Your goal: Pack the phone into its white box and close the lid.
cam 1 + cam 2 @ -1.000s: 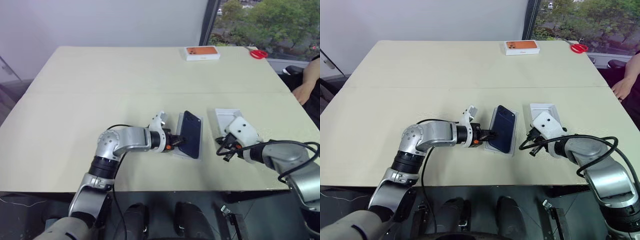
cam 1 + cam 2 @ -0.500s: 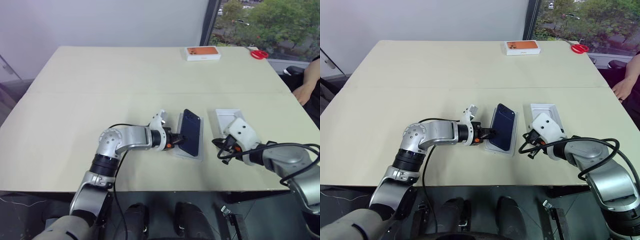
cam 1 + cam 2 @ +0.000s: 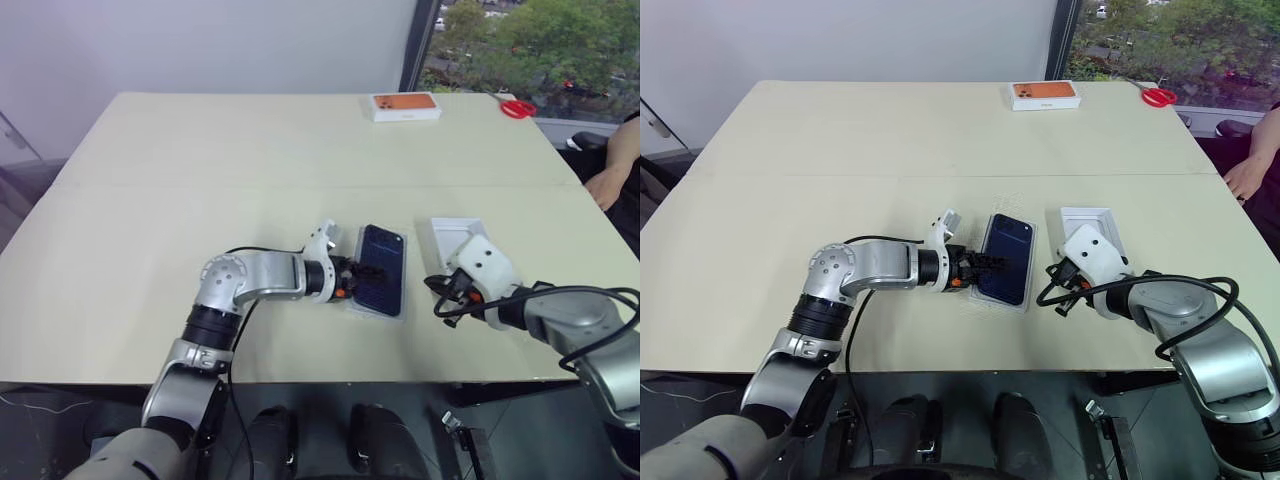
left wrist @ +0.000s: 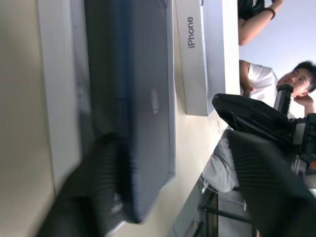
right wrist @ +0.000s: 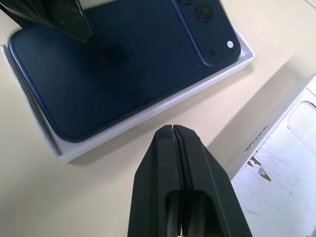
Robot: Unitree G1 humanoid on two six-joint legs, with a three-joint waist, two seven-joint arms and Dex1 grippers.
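Left hand (image 3: pixel 985 266) gapes beside the phone (image 3: pixel 1006 258), lying lengthwise in the white box (image 3: pixel 987 297), camera end away.

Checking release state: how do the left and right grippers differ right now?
Left gripper is open at the phone, which lies in the white box; right gripper is shut and holds nothing. Left reaches across to the phone's edge; right waits beside the box, near the lid. Both have black fingers.

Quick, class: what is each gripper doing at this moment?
Left gripper: open, fingers astride the phone in the white box.
Right gripper: closed, holding nothing.
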